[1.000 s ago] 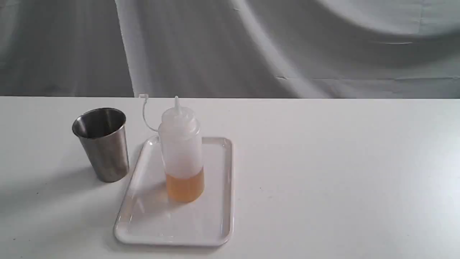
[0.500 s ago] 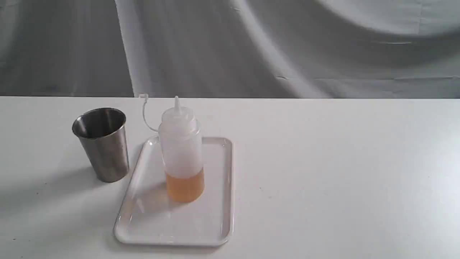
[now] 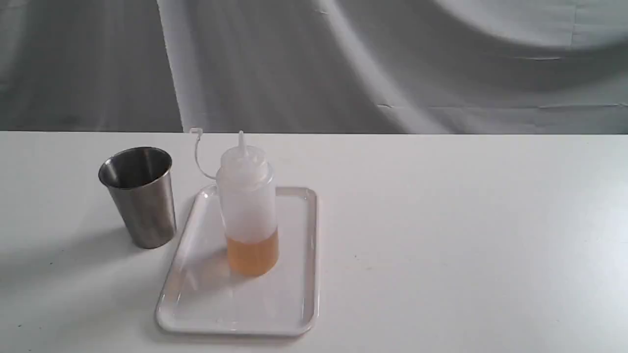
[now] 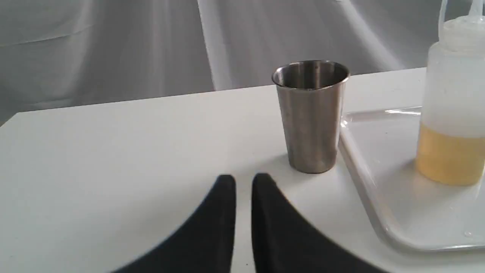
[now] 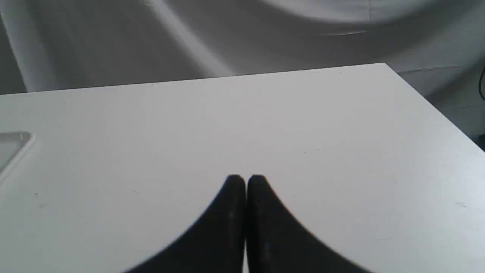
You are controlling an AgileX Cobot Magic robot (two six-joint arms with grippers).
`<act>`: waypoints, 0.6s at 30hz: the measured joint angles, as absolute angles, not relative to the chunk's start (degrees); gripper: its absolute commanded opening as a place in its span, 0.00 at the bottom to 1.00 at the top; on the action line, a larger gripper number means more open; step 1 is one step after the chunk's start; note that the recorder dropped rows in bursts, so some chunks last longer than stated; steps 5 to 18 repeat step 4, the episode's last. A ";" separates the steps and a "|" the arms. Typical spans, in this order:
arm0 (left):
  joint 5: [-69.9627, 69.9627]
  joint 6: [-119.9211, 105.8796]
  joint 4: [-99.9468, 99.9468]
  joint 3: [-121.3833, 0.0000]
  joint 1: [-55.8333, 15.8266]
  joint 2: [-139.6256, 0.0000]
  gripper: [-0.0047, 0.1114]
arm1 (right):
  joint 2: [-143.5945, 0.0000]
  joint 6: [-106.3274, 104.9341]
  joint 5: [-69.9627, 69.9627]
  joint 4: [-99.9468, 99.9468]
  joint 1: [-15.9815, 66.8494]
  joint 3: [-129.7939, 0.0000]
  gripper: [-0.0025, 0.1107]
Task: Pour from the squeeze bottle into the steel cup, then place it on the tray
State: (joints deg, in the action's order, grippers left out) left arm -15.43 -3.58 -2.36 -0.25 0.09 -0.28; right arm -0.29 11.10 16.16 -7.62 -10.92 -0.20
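The squeeze bottle (image 3: 248, 206) stands upright on the white tray (image 3: 294, 304), amber liquid filling its lower part, its cap strap curling up to the left. The steel cup (image 3: 139, 196) stands upright on the table just left of the tray. Neither gripper shows in the exterior view. In the left wrist view my left gripper (image 4: 244, 180) is open and empty, low over the table a short way from the steel cup (image 4: 310, 113), with the squeeze bottle (image 4: 451, 113) and tray (image 4: 363, 170) beyond. My right gripper (image 5: 246, 180) is shut and empty over bare table.
The white table (image 3: 466, 220) ends at a far edge against a grey cloth backdrop (image 3: 343, 63). In the right wrist view the table's corner (image 5: 384, 65) and side edge show, and a corner of the tray (image 5: 15, 146) lies at the picture's border.
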 measured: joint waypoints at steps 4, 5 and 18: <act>-15.44 -3.58 -2.36 -0.26 0.09 -0.28 0.11 | -0.29 11.10 16.16 -7.62 -10.92 -0.20 0.02; -15.44 -3.58 -2.36 -0.26 0.09 -0.28 0.11 | -0.29 11.10 16.16 -7.62 -10.92 -0.20 0.02; -15.44 -3.58 -2.36 -0.26 0.09 -0.28 0.11 | -0.29 11.10 16.16 -7.62 -10.92 -0.20 0.02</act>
